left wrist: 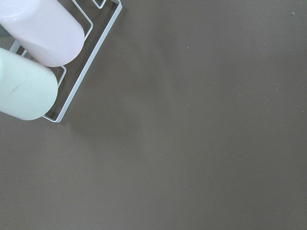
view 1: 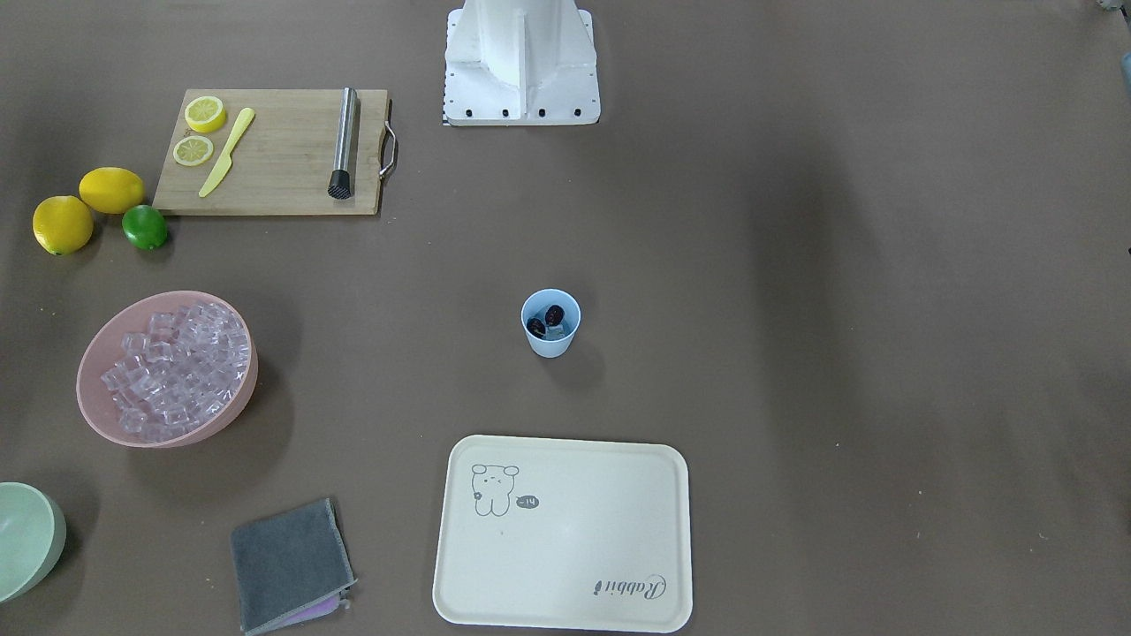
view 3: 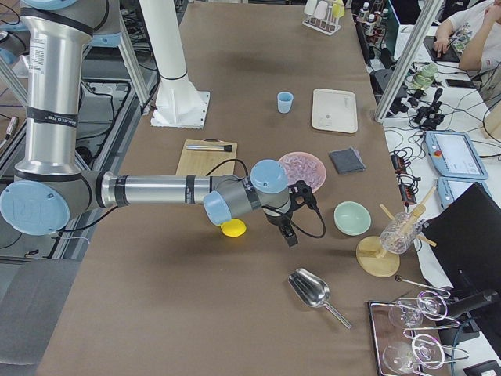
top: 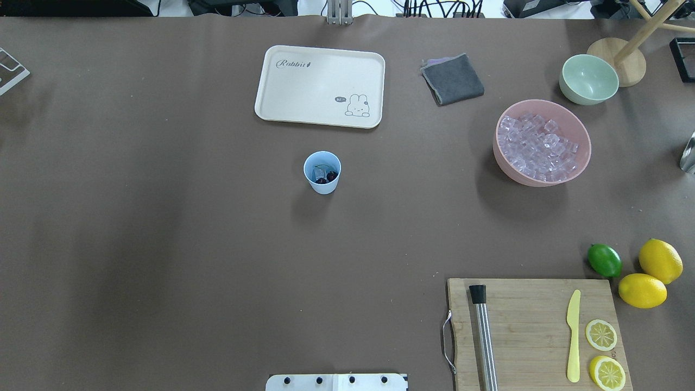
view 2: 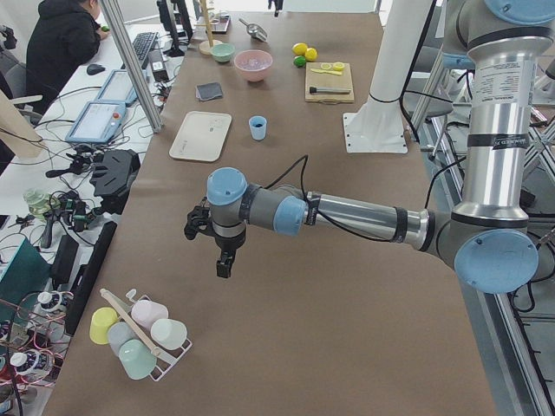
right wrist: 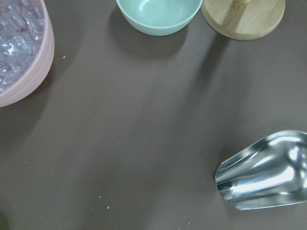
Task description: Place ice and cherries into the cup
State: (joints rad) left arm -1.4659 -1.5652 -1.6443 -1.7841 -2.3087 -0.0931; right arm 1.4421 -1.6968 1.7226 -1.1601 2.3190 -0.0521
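Brown matte desk [top: 163,228], lab benches beyond. Near its middle, upright: small light-blue tapered plastic cup [top: 323,188], holding dark red paired cherries [top: 327,176] over what looks like a clear cube. Small glassy ice cubes [top: 535,146] heaped in wide pink bowl [top: 584,139], well apart. Cup probably light, stiff, tippy; best taken across the wall below the rim. Cubes hard, slick; cherries smooth, round. Left hand [view 2: 224,263] beside white wire cup rack [left wrist: 86,62], right hand [view 3: 289,233] near steel scoop [right wrist: 268,170]; both spread wide open.
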